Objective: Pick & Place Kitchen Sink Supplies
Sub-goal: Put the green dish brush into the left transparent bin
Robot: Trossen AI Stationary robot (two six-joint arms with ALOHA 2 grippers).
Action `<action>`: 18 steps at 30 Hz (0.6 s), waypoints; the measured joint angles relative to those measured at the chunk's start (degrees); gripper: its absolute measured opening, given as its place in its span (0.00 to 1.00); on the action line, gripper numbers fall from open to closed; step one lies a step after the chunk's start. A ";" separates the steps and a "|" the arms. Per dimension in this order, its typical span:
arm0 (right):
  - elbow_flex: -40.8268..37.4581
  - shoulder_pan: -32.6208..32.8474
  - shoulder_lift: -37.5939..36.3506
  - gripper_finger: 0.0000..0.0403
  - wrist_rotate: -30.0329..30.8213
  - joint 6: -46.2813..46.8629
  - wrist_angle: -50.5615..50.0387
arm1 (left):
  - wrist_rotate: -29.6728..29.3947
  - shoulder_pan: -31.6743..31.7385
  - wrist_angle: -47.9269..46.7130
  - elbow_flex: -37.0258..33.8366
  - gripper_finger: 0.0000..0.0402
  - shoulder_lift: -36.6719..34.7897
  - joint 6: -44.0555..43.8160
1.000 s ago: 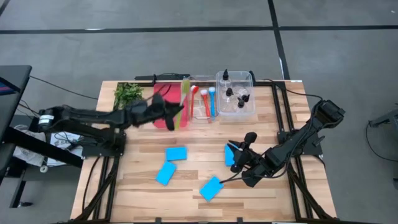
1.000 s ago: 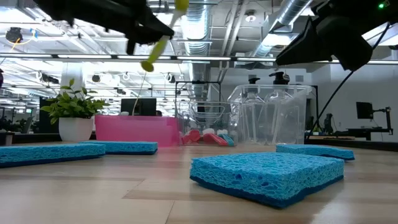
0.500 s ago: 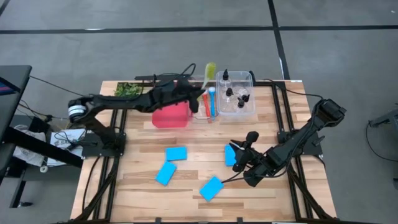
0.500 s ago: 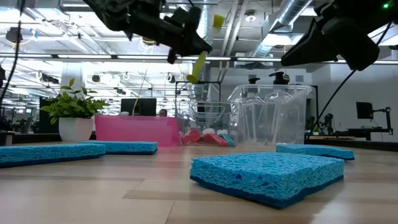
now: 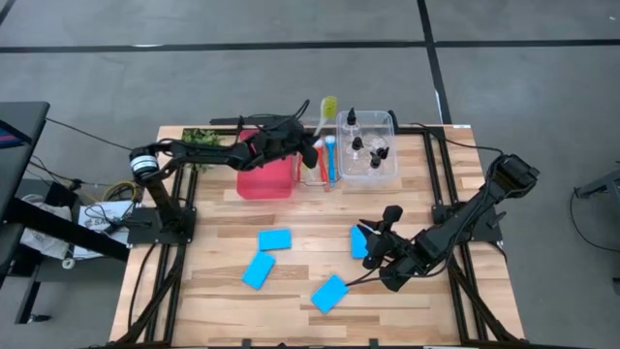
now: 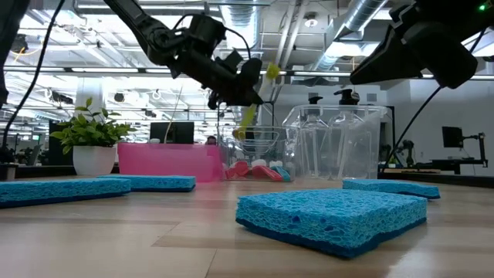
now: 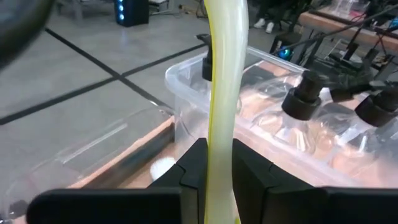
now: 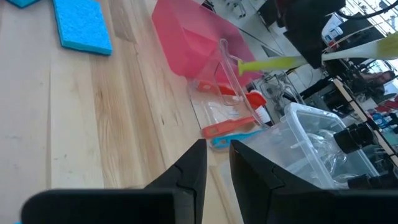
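Observation:
My left gripper (image 5: 312,147) is shut on a yellow-green brush (image 5: 326,107) and holds it in the air over the narrow clear tray (image 5: 308,173), where a red brush (image 5: 320,160) and a blue brush (image 5: 331,158) lie. Next to that tray stands a clear bin (image 5: 389,147) with black-capped bottles (image 5: 356,143). Several blue sponges (image 5: 275,238) lie flat on the wood. My right gripper (image 5: 376,235) hangs above one sponge (image 5: 356,242), its fingers (image 8: 194,168) a little apart with nothing between them. My left gripper pinches the brush's slim handle (image 7: 222,146) between its two fingers, which lie across it. It comes nearly level from the table's left. The brush is clear of everything and tilted, its upper end (image 6: 272,72) high and its lower end (image 6: 244,123) below the fingers.
A red tray (image 5: 266,179) stands left of the narrow clear tray. A green plant in a white pot stands at the far left corner. The near left part of the wood between the sponges is bare.
My left gripper has carried the yellow-green brush from above the red tray toward the table's right and far edge, to above the narrow clear tray, sinking a little. The brush has stayed in the hold and swung with it.

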 joint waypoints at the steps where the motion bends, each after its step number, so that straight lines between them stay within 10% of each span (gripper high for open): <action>1: 0.00 0.00 0.01 0.16 0.00 0.00 0.00 | 0.04 -0.01 0.22 0.00 0.13 0.23 -0.02; 18: 0.00 0.00 0.02 0.16 -0.04 0.00 0.02 | -1.45 -0.55 -0.94 -0.57 0.15 0.28 -4.57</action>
